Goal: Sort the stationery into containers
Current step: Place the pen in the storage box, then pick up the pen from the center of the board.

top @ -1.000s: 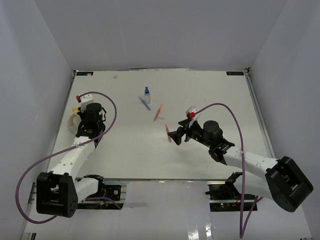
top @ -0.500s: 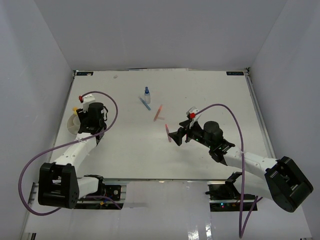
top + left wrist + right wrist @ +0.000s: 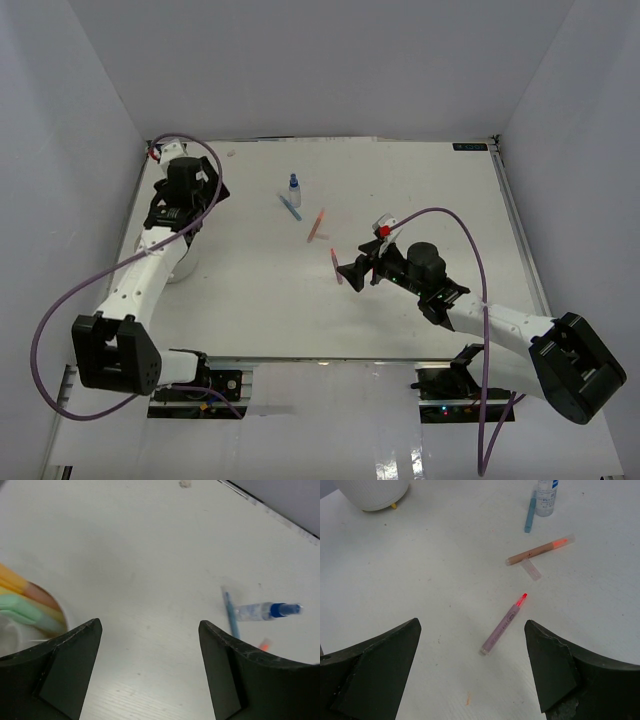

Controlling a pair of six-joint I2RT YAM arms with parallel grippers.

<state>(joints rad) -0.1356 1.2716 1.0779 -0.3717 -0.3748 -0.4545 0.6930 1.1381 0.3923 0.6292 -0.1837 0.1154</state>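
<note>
My left gripper point(image 3: 180, 207) is open and empty, raised at the back left above the table; in its wrist view the gripper point(image 3: 150, 627) frames bare table. The white container point(image 3: 20, 635) sits at its lower left with yellow, tan and green stationery inside; the left arm mostly covers the container point(image 3: 184, 266) from above. My right gripper point(image 3: 350, 270) is open over a pale pen with a red tip point(image 3: 504, 624), not touching it. An orange marker point(image 3: 540, 550), a clear cap point(image 3: 531, 569), a blue pen point(image 3: 530, 514) and a blue-capped bottle point(image 3: 546, 495) lie beyond.
The bottle point(image 3: 294, 188), blue pen point(image 3: 289, 207) and orange marker point(image 3: 318, 224) lie in the middle back of the white table. White walls close in the left, back and right sides. A purple cable loops off each arm.
The left gripper has opened and risen from over the container, swinging toward the back. The right arm and the loose pens have not moved.
</note>
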